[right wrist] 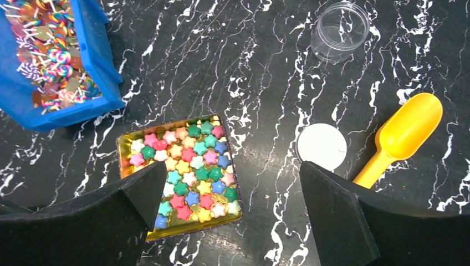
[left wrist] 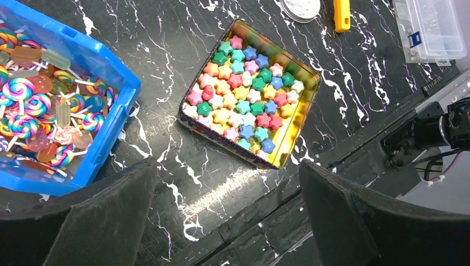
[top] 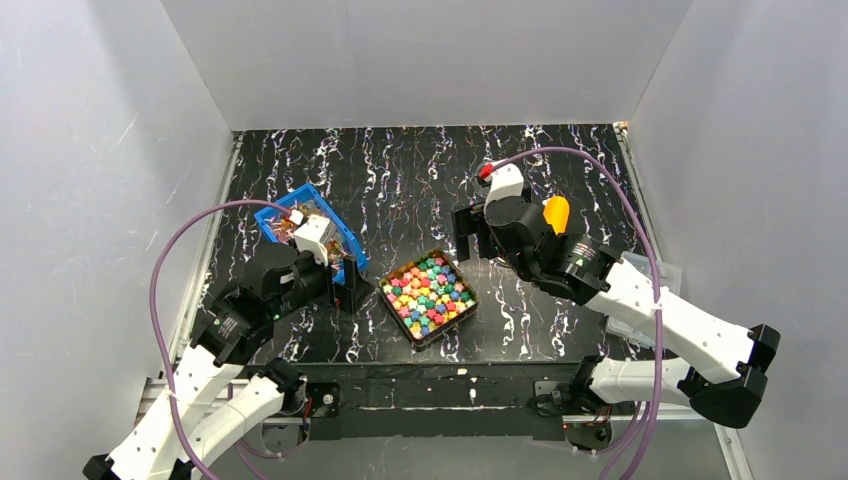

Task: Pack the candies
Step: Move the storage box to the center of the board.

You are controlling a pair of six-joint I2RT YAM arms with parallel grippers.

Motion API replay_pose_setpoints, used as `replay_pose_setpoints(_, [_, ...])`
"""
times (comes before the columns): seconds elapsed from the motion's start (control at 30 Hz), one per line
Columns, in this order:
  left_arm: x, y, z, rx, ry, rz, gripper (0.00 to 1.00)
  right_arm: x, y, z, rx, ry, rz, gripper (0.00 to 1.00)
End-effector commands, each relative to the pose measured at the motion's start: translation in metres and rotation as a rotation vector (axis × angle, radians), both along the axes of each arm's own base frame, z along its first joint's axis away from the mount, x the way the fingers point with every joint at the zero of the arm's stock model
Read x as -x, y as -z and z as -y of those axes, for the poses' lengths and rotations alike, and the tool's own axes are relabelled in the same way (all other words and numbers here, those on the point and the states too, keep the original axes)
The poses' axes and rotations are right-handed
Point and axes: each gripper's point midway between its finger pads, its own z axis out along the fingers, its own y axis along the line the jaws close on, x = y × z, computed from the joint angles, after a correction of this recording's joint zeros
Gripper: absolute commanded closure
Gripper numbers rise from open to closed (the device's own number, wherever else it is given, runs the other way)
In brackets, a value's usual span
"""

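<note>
The candies (top: 428,293) are small star-shaped sweets in pink, red, yellow, green, blue and orange. They fill a square gold tin (top: 449,321) in the middle of the table. My left gripper (top: 352,285) is open and empty, hovering just left of the tin. My right gripper (top: 475,240) is open and empty, above the table just behind and right of the tin. The left wrist view shows the candies (left wrist: 244,94) in the tin (left wrist: 296,119) ahead of the open gripper (left wrist: 227,188). The right wrist view shows the candies (right wrist: 194,166) by its left finger (right wrist: 138,194).
A blue bin (top: 272,215) of lollipops stands at the left, behind my left gripper. A yellow scoop (right wrist: 407,133), a white lid (right wrist: 321,146) and a clear round jar (right wrist: 339,30) lie right of the tin. A clear plastic box (left wrist: 429,25) sits at the table's right edge.
</note>
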Motion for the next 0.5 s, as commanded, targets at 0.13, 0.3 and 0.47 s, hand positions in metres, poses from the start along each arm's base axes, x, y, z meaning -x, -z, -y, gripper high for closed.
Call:
replay_pose_setpoints(0.13, [-0.002,0.003,-0.009,-0.024,-0.052,0.006,0.01,0.0,-0.015,0.0,0.014,-0.027,0.032,0.0])
replay_pose_setpoints(0.3, [-0.005,0.005,-0.012,-0.036,-0.077,-0.004,0.01,-0.003,-0.006,-0.003,0.051,-0.027,0.022,0.0])
replay_pose_setpoints(0.47, [-0.008,0.004,-0.02,-0.052,-0.119,0.008,0.01,-0.006,0.012,-0.019,0.101,-0.064,-0.032,0.0])
